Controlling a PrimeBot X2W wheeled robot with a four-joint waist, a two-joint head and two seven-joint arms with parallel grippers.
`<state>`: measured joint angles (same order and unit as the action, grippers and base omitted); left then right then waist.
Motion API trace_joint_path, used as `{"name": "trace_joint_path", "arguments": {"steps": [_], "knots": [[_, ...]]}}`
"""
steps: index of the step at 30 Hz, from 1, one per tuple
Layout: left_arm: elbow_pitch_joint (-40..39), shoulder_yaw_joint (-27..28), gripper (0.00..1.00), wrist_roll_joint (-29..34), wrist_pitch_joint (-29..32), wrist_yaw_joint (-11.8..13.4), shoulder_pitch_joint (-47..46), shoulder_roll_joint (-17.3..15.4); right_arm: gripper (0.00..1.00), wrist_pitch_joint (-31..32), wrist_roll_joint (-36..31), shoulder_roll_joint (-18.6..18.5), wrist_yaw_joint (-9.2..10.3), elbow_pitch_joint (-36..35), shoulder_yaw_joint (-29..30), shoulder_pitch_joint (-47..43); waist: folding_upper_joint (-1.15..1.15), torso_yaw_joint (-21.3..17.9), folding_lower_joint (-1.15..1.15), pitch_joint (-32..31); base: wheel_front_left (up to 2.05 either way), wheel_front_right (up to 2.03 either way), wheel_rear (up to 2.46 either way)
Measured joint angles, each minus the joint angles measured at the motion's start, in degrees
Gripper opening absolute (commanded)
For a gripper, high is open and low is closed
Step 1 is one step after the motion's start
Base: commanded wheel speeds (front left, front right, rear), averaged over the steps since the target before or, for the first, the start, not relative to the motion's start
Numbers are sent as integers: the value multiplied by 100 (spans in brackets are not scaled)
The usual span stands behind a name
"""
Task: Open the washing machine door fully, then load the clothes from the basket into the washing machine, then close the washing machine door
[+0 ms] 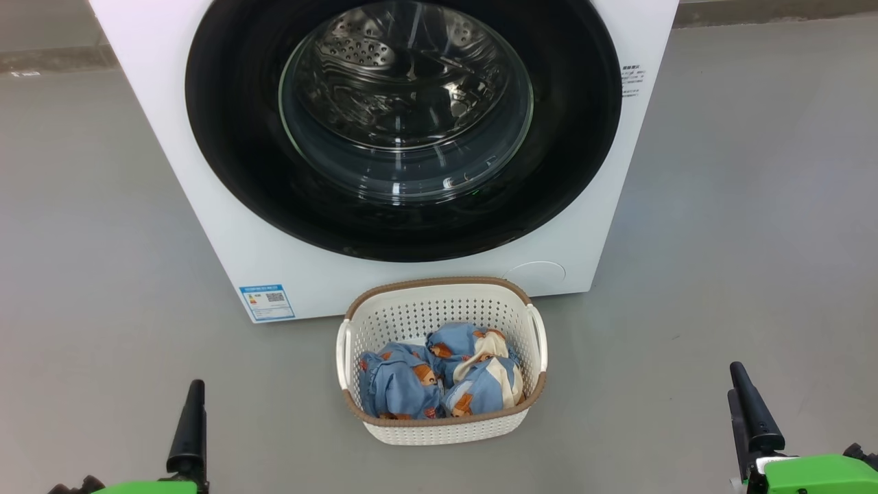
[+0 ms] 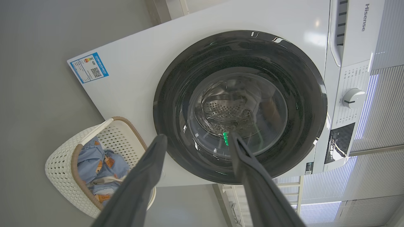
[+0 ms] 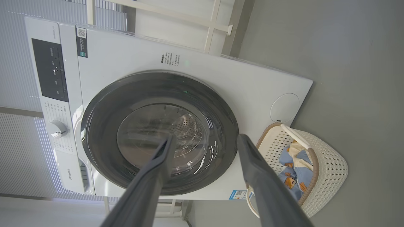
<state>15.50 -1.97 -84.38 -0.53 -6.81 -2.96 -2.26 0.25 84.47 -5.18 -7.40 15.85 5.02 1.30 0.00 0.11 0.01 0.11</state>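
Nothing done yet: round black-rimmed glass washing machine door [image 1: 405,116] is shut, light-blue bear-print clothes [image 1: 439,377] fill the cream perforated plastic basket [image 1: 439,431] just before it, left gripper [image 2: 198,137] and right gripper [image 3: 206,138] nearer, fingers apart, empty.

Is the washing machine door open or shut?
Shut. The washing machine door lies flush against the washing machine, its glass covering the drum.

Big white box-shaped washing machine [image 3: 252,91], its round door [image 3: 101,126] of glossy black rim and clear glass shut flush. Cream-white perforated plastic basket [image 3: 328,170] just in front of the washer, near its round filter cap [image 3: 284,107], holds light-blue bear-print clothes [image 3: 292,181]. Dark-fingered right gripper [image 3: 205,138] points at the washer front, fingers spread, empty.
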Motion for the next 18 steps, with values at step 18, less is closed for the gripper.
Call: {"name": "trace_joint_path", "arguments": {"steps": [18], "knots": [[-115, -93, 100, 1885, -280, 0, -14, 0, 100, -371, -1777, -170, 0, 162, -94, 111, 0, 5, 0, 8, 0, 0, 0]]}}
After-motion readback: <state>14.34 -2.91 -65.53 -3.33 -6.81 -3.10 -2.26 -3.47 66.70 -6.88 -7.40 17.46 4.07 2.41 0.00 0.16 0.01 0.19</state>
